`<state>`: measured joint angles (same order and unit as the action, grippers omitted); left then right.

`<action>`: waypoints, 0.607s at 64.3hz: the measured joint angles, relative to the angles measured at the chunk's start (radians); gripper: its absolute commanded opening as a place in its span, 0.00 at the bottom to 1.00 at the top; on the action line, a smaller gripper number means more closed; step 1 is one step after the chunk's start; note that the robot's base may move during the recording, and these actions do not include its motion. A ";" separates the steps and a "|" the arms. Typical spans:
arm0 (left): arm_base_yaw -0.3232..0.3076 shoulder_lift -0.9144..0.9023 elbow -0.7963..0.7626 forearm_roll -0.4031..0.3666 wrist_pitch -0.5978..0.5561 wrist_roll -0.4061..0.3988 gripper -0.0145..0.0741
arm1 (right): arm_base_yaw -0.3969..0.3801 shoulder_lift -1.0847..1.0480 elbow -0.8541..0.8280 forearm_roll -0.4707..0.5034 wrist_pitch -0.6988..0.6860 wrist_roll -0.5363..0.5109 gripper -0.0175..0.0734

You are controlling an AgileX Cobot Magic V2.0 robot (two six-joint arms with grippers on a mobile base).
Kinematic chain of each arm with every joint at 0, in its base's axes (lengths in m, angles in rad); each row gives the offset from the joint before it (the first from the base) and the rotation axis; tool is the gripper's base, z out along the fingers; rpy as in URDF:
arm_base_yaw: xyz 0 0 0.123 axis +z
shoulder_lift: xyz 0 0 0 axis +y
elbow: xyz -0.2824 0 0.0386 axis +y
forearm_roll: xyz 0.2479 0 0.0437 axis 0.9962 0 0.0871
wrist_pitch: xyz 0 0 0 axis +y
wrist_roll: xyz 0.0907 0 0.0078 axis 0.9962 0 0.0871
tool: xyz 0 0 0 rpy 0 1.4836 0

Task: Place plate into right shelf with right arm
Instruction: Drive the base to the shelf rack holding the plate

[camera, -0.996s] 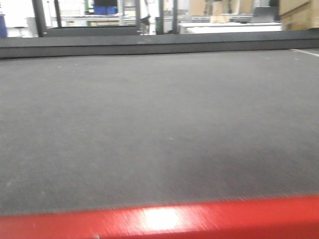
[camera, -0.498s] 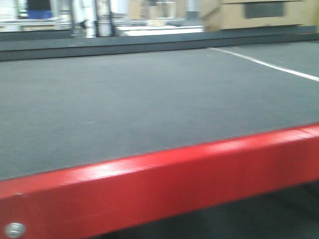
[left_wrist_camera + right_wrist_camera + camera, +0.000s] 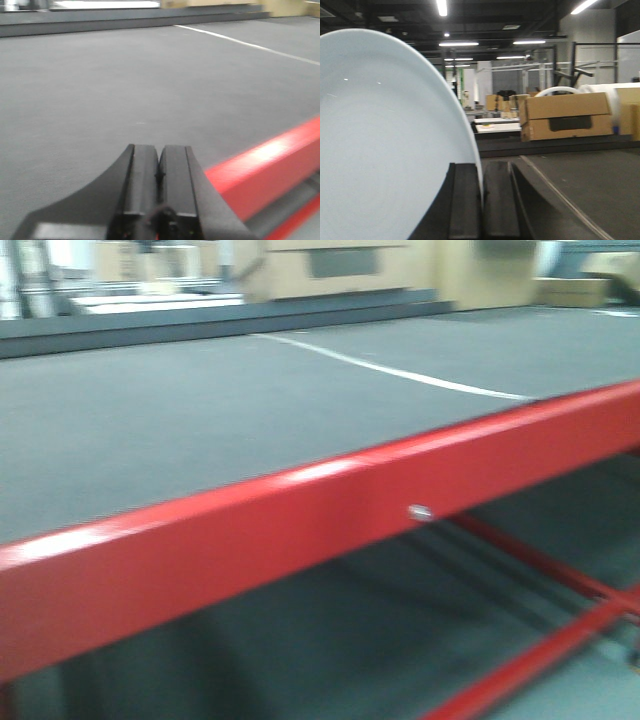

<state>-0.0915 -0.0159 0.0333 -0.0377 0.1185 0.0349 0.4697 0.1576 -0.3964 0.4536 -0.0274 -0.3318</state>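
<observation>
In the right wrist view my right gripper [image 3: 481,172] is shut on the rim of the white plate [image 3: 385,150]. The plate stands on edge and fills the left half of that view, held above the grey table top [image 3: 580,180]. In the left wrist view my left gripper [image 3: 159,155] is shut and empty, low over the grey table top [image 3: 125,85] near its red front rail [image 3: 260,170]. The steel right shelf is out of view. Neither gripper shows in the front view.
The front view shows the grey-topped table [image 3: 200,420] with its red front rail [image 3: 300,530] running diagonally, and red lower bars [image 3: 560,620] beneath. A white line [image 3: 400,372] crosses the top. Cardboard boxes [image 3: 565,117] stand behind the table.
The front view has swung to the right: the red rail has risen from the bottom edge into a diagonal, and the table's underside and lower bars have come into view.
</observation>
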 measured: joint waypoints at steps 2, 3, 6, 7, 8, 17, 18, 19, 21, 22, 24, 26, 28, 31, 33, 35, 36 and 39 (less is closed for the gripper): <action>0.000 0.000 0.000 0.000 0.000 0.000 0.11 | 0.000 0.000 0.000 0.000 0.000 0.000 0.26; 0.000 0.000 0.000 0.000 0.000 0.000 0.11 | 0.000 0.000 0.000 0.000 0.000 0.000 0.26; 0.000 0.000 0.000 0.000 0.000 0.000 0.11 | 0.000 0.000 0.000 0.000 0.000 0.000 0.26; 0.000 0.000 0.000 0.000 0.000 0.000 0.11 | 0.000 0.000 0.000 0.000 0.000 0.000 0.26; 0.000 0.000 0.000 0.000 0.000 0.000 0.11 | 0.000 0.000 0.000 0.000 0.000 0.000 0.26; 0.000 0.000 0.000 0.000 0.000 0.000 0.11 | 0.000 0.000 0.000 0.000 0.000 0.000 0.26; 0.000 0.000 0.000 0.000 0.000 0.000 0.11 | 0.000 0.000 0.000 0.000 0.000 0.000 0.26; 0.000 0.000 0.000 0.000 0.000 0.000 0.11 | 0.000 0.000 0.000 0.000 0.000 0.000 0.26; 0.000 0.000 0.000 0.000 0.000 0.000 0.11 | 0.000 0.000 0.000 0.000 0.000 0.000 0.26; 0.000 0.000 0.000 0.000 0.000 0.000 0.11 | 0.000 0.000 0.000 0.000 0.000 0.000 0.26; 0.000 0.000 0.000 0.000 0.000 0.000 0.11 | 0.000 0.000 0.000 0.000 0.000 0.000 0.26; 0.000 0.000 0.000 0.000 0.000 0.000 0.11 | 0.000 0.000 0.000 0.000 0.000 0.000 0.26; 0.000 0.000 0.000 0.000 0.000 0.000 0.11 | 0.000 0.000 0.000 0.000 0.000 0.000 0.26; 0.000 0.000 0.000 0.000 0.000 0.000 0.11 | 0.000 0.000 0.000 0.000 0.000 0.000 0.26; 0.000 0.000 0.000 0.000 0.000 0.000 0.11 | 0.000 0.000 0.000 0.000 0.000 0.000 0.26; 0.000 0.000 0.000 0.000 0.000 0.000 0.11 | 0.000 0.000 0.000 0.000 0.000 0.000 0.26; 0.000 0.000 0.000 0.000 0.000 0.000 0.11 | 0.000 0.000 0.000 0.000 0.000 0.000 0.26; 0.000 0.000 0.000 0.000 0.000 0.000 0.11 | 0.000 0.000 0.000 0.000 0.000 0.000 0.26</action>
<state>-0.0915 -0.0159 0.0333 -0.0377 0.1185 0.0349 0.4697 0.1576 -0.3964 0.4536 -0.0274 -0.3318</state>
